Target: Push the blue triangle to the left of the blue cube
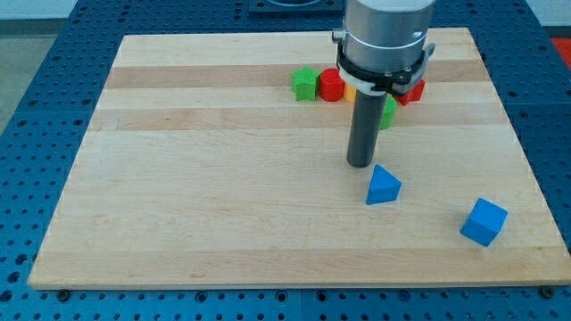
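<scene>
Blue perforated metal, dotted with rows of small holes, surrounds a pale wooden bench [223, 178] made of glued planks, which fills most of the view. No writing, brand or label can be read anywhere on it.

From the view's top a grey cylindrical arm housing [385, 40] comes down, ringed by a black collar, and ends in a straight dark rod. My tip [360, 164] rests on the wood just above and to the left of the blue triangle [384, 185], very close to it; whether the two touch cannot be told. The arm carries no jaws, so nothing is clenched or grasped.

The blue triangle lies right of the bench's middle, toward the view's bottom. The blue cube [484, 221] sits well apart from it, further to the view's right and a little lower, near the bench's right edge, turned at an angle.

Behind the rod, near the view's top, is a cluster of blocks: a green star-like block [305, 84], touching a red block [332, 86] at its right, then a sliver of yellow block [351, 90], another green block [387, 112] and another red block [413, 90], the last three partly hidden by the arm.
</scene>
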You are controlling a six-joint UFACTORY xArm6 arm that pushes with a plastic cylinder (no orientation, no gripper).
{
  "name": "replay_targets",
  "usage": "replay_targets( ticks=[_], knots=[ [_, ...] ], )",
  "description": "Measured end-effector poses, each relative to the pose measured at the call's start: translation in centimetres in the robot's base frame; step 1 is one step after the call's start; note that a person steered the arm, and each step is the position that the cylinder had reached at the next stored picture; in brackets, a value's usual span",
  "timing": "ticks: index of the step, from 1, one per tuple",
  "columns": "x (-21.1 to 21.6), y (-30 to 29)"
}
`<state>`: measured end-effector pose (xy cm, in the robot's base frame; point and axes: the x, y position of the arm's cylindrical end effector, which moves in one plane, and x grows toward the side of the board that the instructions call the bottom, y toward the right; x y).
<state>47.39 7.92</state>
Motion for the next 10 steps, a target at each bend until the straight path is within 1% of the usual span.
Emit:
replay_targets(
  ticks=[1,4,5,6,7,8,9,10],
  knots=[
    [1.1,1.5],
    [1.7,7.5],
    [1.1,7.3],
    [-2.1,5.1],
    [-1.8,3.8],
    [1.2,1.9],
    [3.9,1.3],
    [3.9,1.3]
  ],
)
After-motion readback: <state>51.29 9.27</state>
